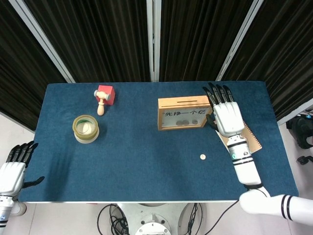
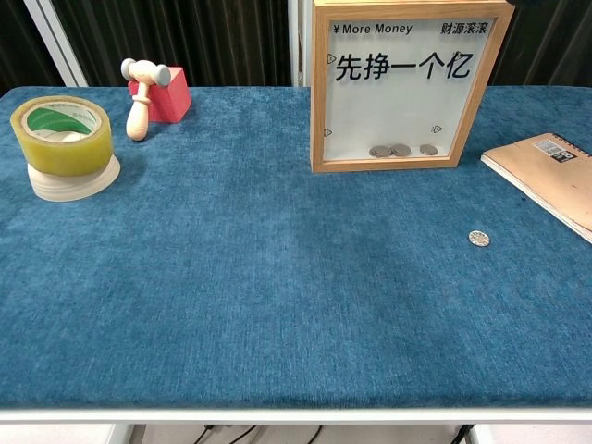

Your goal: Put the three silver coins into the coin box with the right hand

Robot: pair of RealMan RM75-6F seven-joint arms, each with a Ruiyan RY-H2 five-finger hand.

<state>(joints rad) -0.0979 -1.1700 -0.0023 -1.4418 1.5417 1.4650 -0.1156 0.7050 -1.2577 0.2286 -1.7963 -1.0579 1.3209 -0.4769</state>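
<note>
Up by the far right of the table (image 1: 146, 161), the right hand (image 1: 227, 116) hovers with fingers spread and nothing in it, just right of the coin box (image 2: 410, 85) and over the brown notebook (image 2: 555, 176). Three silver coins (image 2: 400, 150) lie at the bottom of the box behind its clear front. One more silver coin (image 2: 478, 239) lies on the blue cloth, nearer than the box and close to the notebook's near left edge. At the near left corner, off the table, the left hand (image 1: 13, 169) hangs with fingers apart and empty. Two tape rolls (image 2: 63, 145) are stacked at left, and a small wooden mallet (image 2: 141, 97) leans on a red block (image 2: 169, 95) farther back.
</note>
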